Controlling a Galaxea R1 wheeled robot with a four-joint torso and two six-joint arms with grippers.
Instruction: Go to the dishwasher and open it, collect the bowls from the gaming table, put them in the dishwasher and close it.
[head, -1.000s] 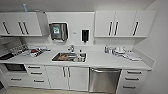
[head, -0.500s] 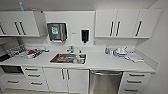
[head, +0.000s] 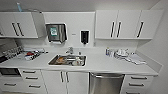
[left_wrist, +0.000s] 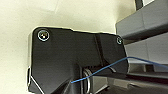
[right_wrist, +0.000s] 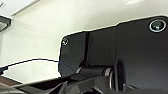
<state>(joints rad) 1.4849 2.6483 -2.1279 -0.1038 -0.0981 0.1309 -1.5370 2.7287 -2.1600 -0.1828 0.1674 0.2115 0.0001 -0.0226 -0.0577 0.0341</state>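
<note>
Closer now than a moment ago, the kitchen wall has grown as the camera advanced. At left center a dish rack (head: 31, 55) sits on the counter (head: 100, 65); the sink (head: 67, 60) lies mid-frame; the dishwasher (head: 107, 83), door closed, is at lower right. Either pincer's state: cannot tell.
</note>
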